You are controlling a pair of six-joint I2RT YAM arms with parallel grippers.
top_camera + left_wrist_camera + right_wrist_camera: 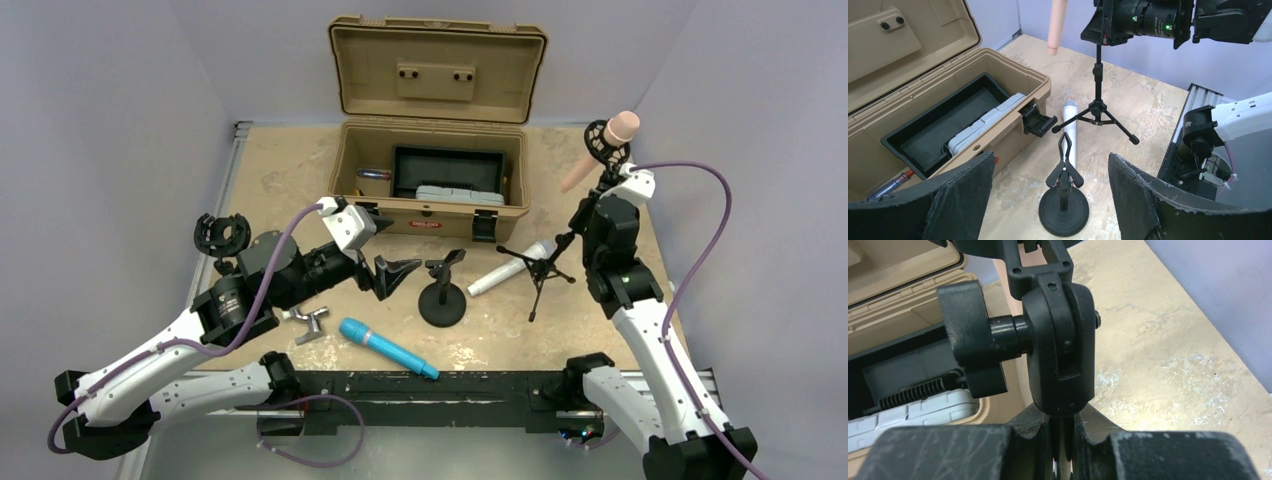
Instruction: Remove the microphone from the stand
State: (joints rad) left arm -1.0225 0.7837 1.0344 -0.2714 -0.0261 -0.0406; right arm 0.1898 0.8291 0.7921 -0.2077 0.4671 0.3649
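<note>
With the right gripper [1062,440] pinching the tripod stand [541,266] by its pole, the spread-fingered left gripper [397,272] must next grasp the pink microphone [620,128].

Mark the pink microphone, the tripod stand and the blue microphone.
pink microphone [622,127], top view, on its rounded head.
tripod stand [1097,106], left wrist view, on the hub where the legs meet.
blue microphone [385,347], top view, mid-body.

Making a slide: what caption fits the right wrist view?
Right pincer shut on the tripod stand just below its swivel knob, tan case behind.
</note>
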